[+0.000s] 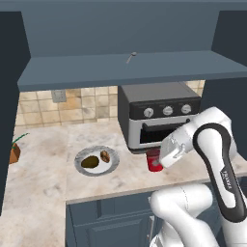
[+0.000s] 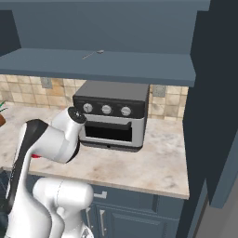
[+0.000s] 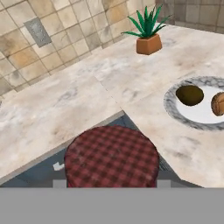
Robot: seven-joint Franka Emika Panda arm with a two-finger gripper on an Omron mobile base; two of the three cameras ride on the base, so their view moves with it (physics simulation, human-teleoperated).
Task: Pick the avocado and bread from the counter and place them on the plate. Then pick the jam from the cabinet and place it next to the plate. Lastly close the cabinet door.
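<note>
The jam (image 1: 153, 160), a red jar with a checked red lid (image 3: 111, 156), sits between my gripper's (image 1: 158, 159) fingers just in front of the toaster oven, right of the plate. My gripper (image 3: 111, 183) is shut on it, and the jar hides the fingertips. The plate (image 1: 112, 167) lies on the counter and holds the dark green avocado (image 1: 90, 162) and the brown bread (image 1: 104, 156). From the hand, the plate (image 3: 175, 109), avocado (image 3: 189, 95) and bread (image 3: 218, 103) lie to the right. The cabinet (image 1: 130, 70) hangs overhead with a door panel (image 2: 214, 102) swung open.
A toaster oven (image 1: 159, 116) stands at the back of the counter, right behind the hand. A potted plant (image 3: 148, 37) sits far left on the counter (image 1: 43, 169). Another dark door panel (image 1: 7, 106) juts out at the left. A small utensil (image 1: 131, 57) lies in the cabinet.
</note>
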